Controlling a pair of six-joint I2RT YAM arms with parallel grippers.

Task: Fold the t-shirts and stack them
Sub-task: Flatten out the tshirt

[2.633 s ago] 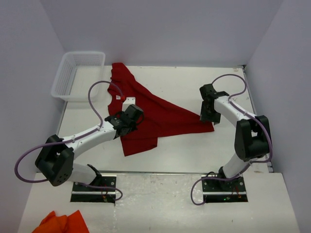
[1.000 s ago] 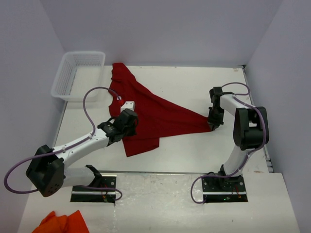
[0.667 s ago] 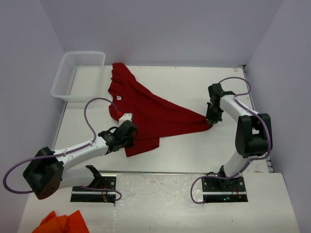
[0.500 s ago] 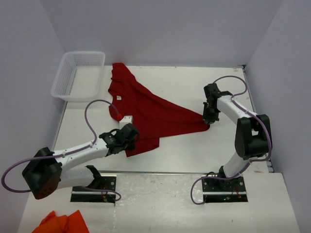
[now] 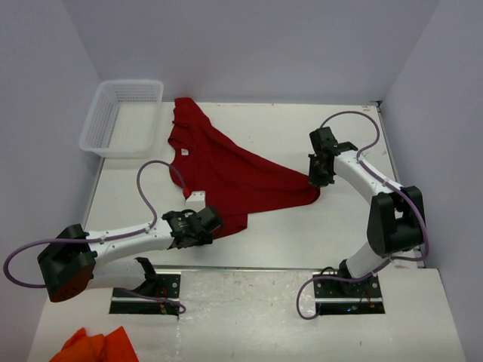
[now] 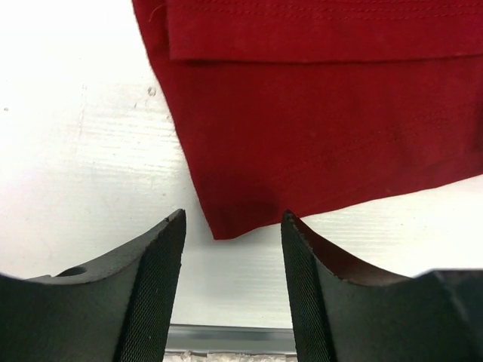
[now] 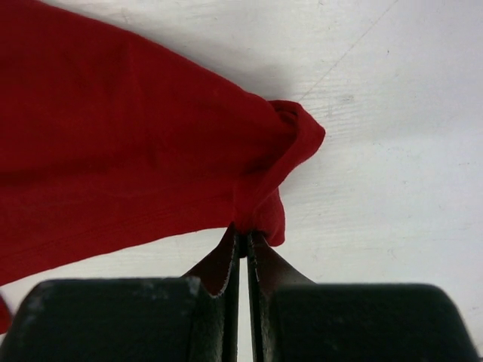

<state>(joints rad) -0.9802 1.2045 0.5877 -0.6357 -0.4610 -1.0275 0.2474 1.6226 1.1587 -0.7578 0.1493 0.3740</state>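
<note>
So the red t-shirt (image 5: 241, 177) is sprawled on the tabletop (image 5: 302, 128), just beside the white basket (image 5: 113, 151) in the far left corner, not inside it. The right claw (image 7: 243, 237) is clenched on a bunched-up corner of it. The left claw (image 6: 230, 226) is spread apart over the near corner.

You're looking at one dark red t-shirt (image 5: 241, 177), one white basket (image 5: 96, 121) and one orange cloth (image 5: 94, 345). You have two grippers: left gripper (image 5: 198, 226) and right gripper (image 5: 317, 179).
</note>
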